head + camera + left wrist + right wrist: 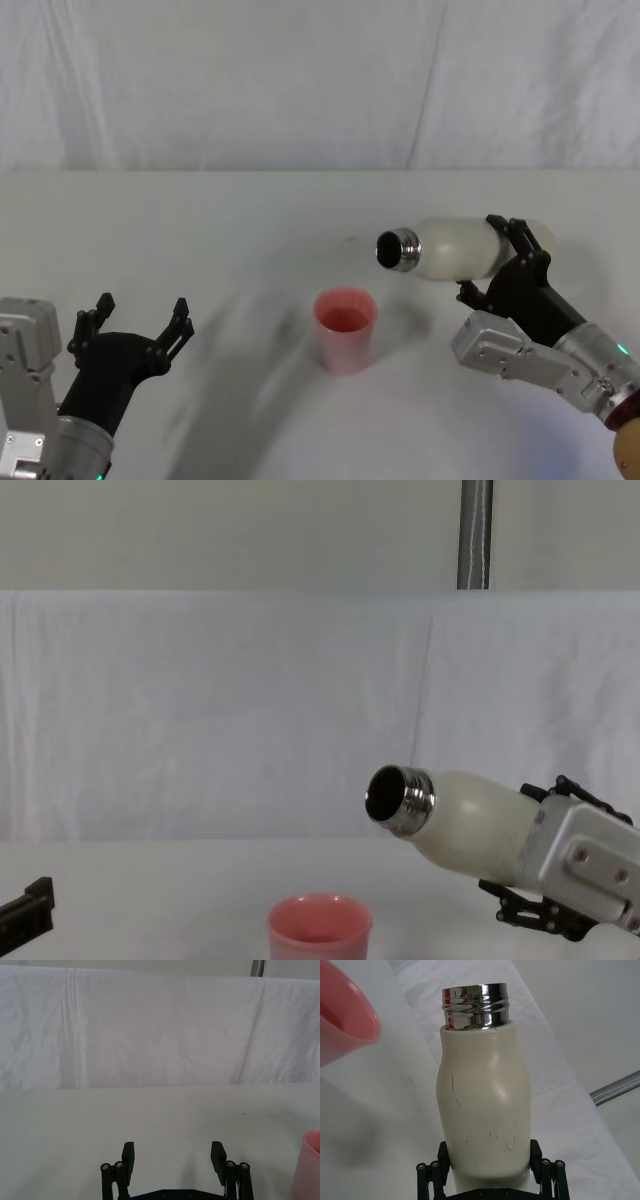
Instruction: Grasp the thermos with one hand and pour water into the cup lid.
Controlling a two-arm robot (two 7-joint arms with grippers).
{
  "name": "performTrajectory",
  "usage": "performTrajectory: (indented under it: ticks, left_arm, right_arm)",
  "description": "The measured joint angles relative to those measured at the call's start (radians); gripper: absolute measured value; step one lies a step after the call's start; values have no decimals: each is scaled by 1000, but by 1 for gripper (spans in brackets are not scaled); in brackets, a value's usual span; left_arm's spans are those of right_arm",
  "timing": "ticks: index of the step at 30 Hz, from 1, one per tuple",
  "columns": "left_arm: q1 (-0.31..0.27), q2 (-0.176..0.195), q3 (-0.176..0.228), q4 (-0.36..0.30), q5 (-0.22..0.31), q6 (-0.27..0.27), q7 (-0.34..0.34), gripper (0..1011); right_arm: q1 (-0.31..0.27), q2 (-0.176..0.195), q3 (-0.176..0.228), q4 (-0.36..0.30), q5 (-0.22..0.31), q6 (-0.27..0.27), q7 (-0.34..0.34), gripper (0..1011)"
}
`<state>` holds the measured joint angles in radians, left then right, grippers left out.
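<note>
The thermos (pixel 455 250), clamped in the right gripper (pixel 505 262), hung tilted just right of the cup lid (pixel 346 328), not yet pouring; next it likely needed its mouth above the cup. The left gripper (pixel 140 325) sat apart, left of the cup.

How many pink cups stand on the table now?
1. The cup lid stands upright on the table, near its middle, below and left of the tilted thermos held by the right gripper. The left gripper is open, aside.

Lab-style test setup: white-draped table (pixel 250 210), white cloth backdrop (pixel 220 710), metal pole (pixel 475 535).
</note>
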<state>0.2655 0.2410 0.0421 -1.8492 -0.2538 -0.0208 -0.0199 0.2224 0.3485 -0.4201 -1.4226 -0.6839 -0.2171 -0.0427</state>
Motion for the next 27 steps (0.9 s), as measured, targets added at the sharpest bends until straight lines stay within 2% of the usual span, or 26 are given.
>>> performTrajectory:
  ticks: [15, 27]
  left_arm:
    - [0, 0, 0, 0, 0, 0, 0, 1001]
    - [0, 0, 0, 0, 0, 0, 0, 1001]
  right_arm:
    - [55, 21, -42, 54, -76, -21, -52, 964]
    - [87, 25, -70, 81, -95, -37, -69, 964]
